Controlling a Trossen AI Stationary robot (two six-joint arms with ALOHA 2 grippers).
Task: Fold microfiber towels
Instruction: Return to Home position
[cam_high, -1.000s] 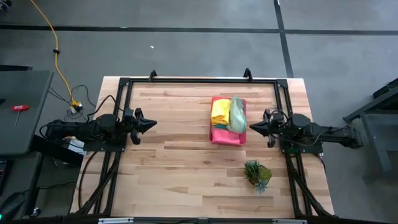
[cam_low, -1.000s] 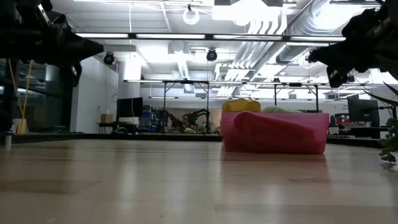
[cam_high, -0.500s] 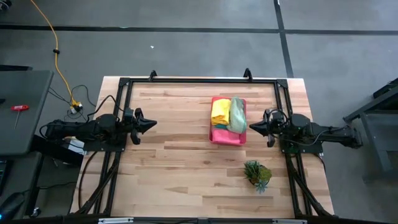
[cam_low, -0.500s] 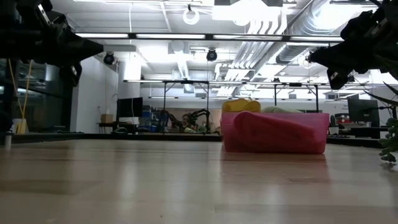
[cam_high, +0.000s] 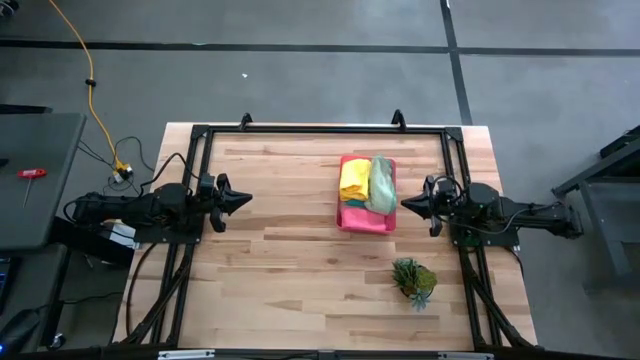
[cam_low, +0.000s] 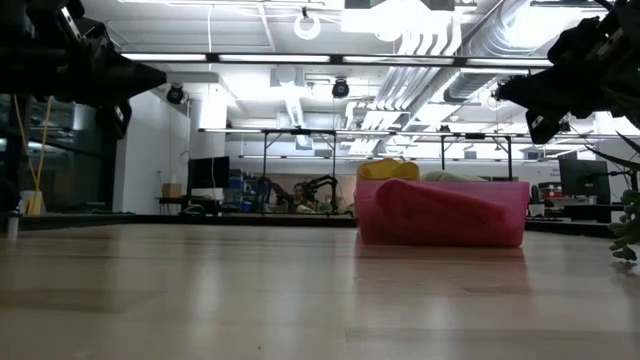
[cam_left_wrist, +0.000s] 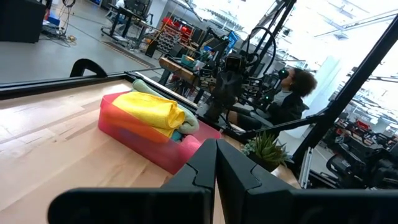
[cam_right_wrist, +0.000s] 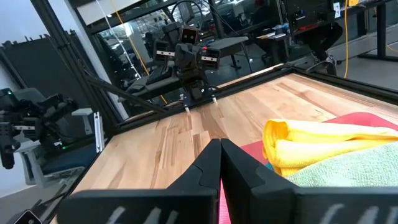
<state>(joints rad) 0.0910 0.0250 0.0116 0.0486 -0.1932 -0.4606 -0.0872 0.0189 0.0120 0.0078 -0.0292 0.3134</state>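
Below, wooden table (cam_high: 300, 265) (ducts (cam_low: 432, 62) overhead)

Fuzzy cloth towels (cam_high: 381, 185), smooth plastic tray (cam_high: 365, 222), matt wooden table (cam_high: 280, 260)

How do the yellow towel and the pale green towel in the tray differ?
The yellow towel lies on the left-arm side of the pink tray; the pale green towel, on its right-arm side. The yellow towel is a short, squarish bundle; the pale green towel is longer and narrower. Both lie folded on top, with the left end effector and right end effector clear of them.
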